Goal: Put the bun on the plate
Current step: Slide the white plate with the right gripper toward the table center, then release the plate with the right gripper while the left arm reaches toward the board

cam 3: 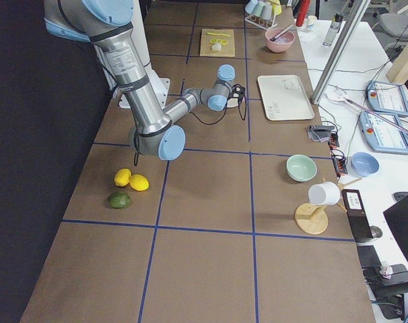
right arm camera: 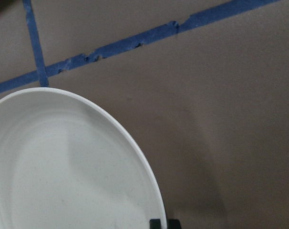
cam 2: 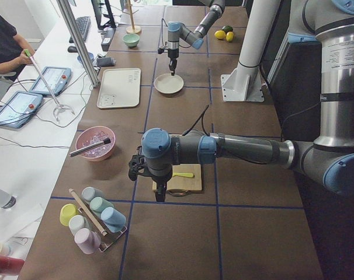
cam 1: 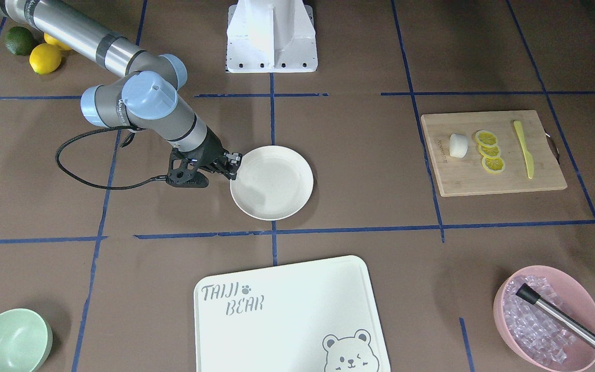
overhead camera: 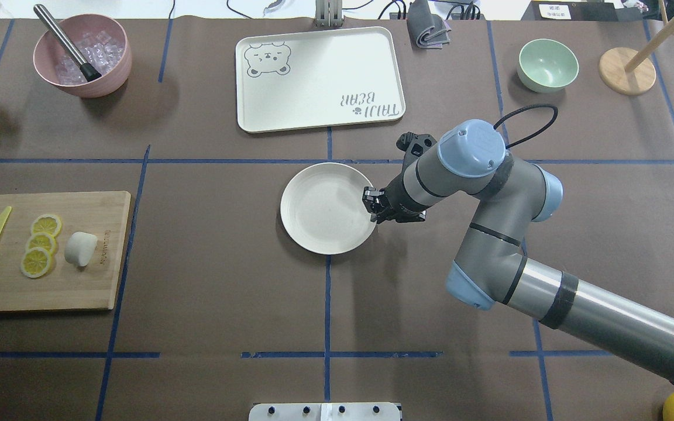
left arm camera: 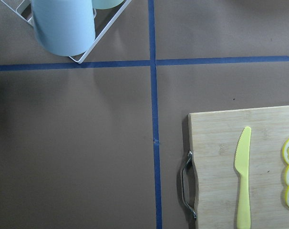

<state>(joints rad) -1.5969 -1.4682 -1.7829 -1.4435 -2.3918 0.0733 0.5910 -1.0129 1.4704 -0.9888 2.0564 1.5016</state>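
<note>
While the bun point(cam 1: 458, 145) lies on the wooden board point(cam 1: 483, 183), just beside the lemon slices point(cam 1: 489, 151) and well apart from the plate point(cam 1: 277, 186), nothing is carrying it. The right hand point(cam 1: 234, 166) sits at the plate's rim, fingers close together astride the edge. Whether they pinch it I cannot tell, though that placing would suit steadying the plate. The left hand point(cam 2: 159, 195) hangs near the board's end by the knife point(cam 1: 523, 149), its spread unreadable, probably placed to fetch the bun.

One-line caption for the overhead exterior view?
Right end effector at the round cream plate's rim; small white bun sits on the wooden cutting board.
</note>
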